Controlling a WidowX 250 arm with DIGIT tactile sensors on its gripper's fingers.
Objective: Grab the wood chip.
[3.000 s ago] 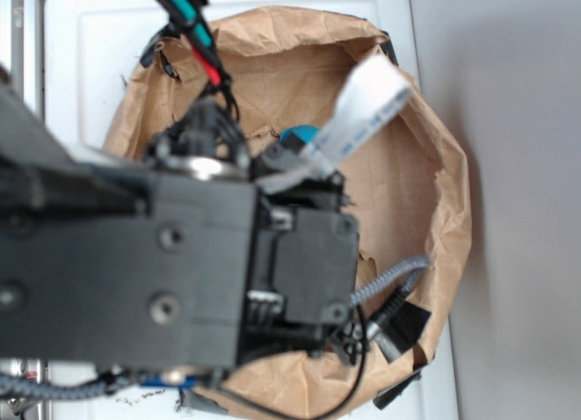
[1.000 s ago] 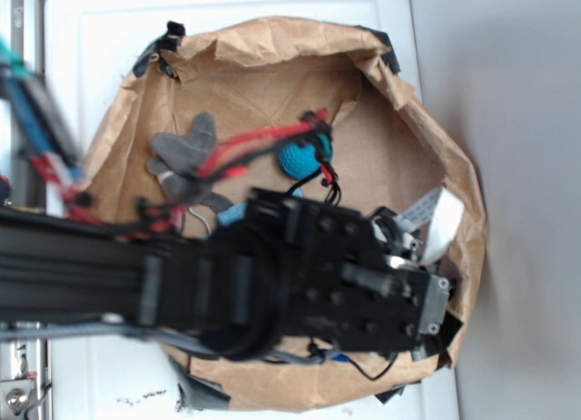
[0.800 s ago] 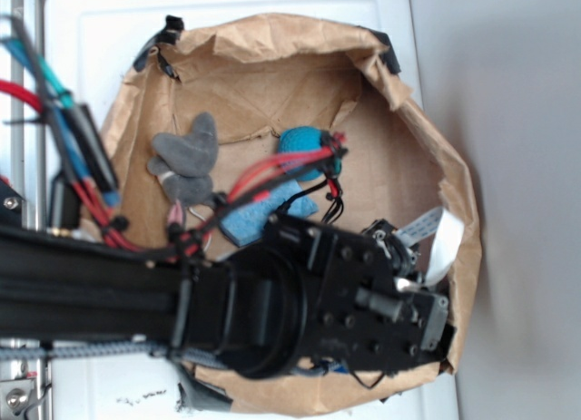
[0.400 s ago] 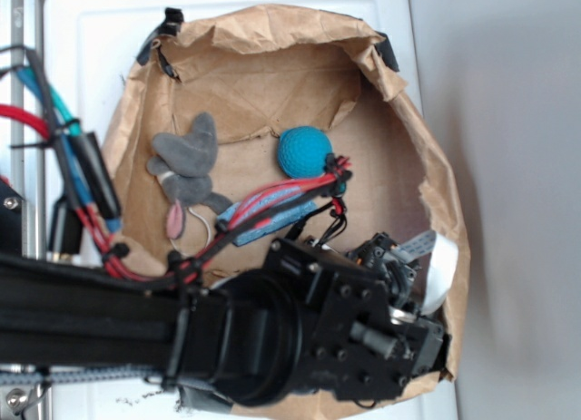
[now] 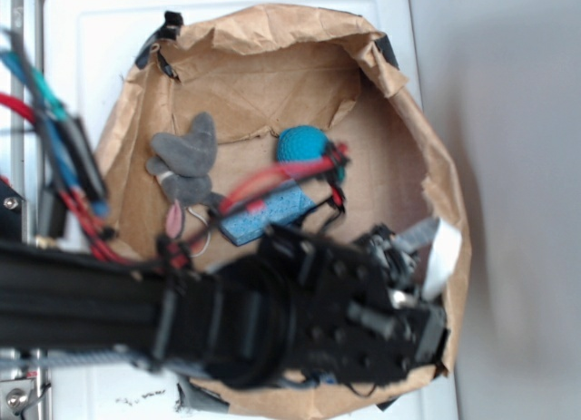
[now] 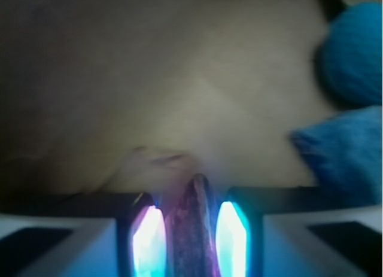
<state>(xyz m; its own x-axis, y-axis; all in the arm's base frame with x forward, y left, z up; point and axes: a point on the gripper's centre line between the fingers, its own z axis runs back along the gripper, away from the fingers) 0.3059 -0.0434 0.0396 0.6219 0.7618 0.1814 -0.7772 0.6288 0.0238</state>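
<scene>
In the wrist view the wood chip (image 6: 192, 229), a dark brown rough sliver, stands on edge between the two glowing pads (image 6: 148, 241), its tip poking forward over the brown paper floor. My gripper (image 6: 191, 244) is shut on it, with both pads pressed against its sides. In the exterior view the black wrist block (image 5: 363, 320) hangs over the lower right of the paper bag (image 5: 272, 66) and hides both the fingers and the chip.
A teal ball (image 5: 302, 145) and a blue sponge (image 5: 263, 213) lie in the bag's middle, seen in the wrist view as the ball (image 6: 353, 52) and sponge (image 6: 344, 148) at right. Grey felt pieces (image 5: 186, 161) lie at left. Crumpled paper walls ring everything.
The arm swung from the bag's middle to its lower right over the last seconds. Since 0.4 s ago it has only shifted slightly, uncovering more of the sponge.
</scene>
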